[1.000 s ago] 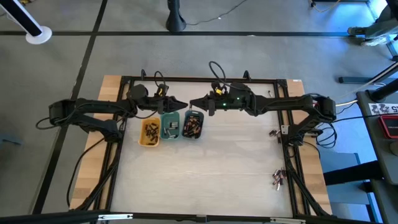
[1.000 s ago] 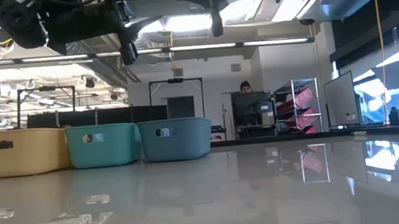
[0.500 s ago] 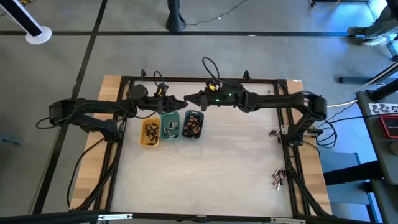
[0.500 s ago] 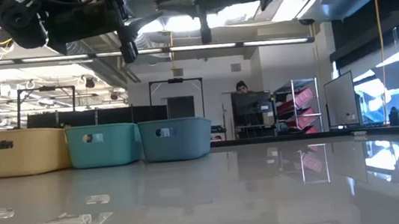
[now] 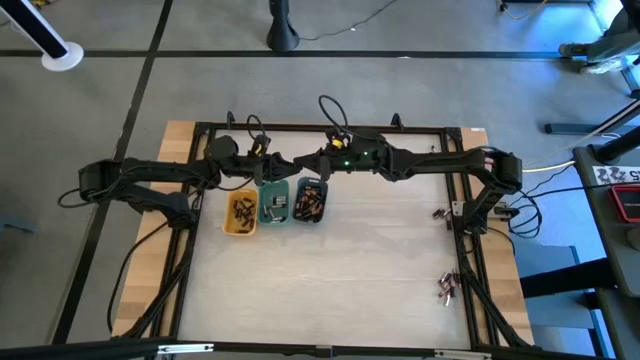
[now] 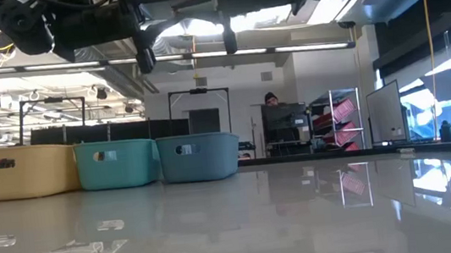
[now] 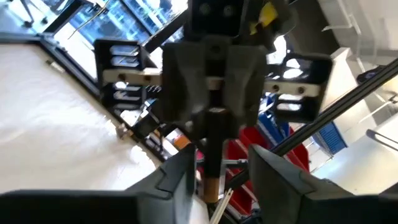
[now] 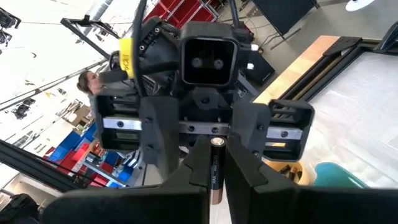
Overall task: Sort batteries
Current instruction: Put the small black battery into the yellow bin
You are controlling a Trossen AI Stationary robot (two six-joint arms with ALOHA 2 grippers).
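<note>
Your right gripper (image 5: 312, 163) has slid toward the left gripper (image 5: 288, 166), pinching a battery (image 8: 214, 168) between open left fingers (image 7: 180, 177). Release early and it may drop into the trays (image 5: 272, 203) below.

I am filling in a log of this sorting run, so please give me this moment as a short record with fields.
right pincer: shut on a battery, raised near the trays
left pincer: open, facing the right pincer, one finger on each side of the battery; contact cannot be told
trays: yellow tray, green tray, grey-blue tray, side by side
sorted batteries: some in every tray
loose batteries: by the table's right edge
stage: probably a handover between the arms, not yet done
</note>
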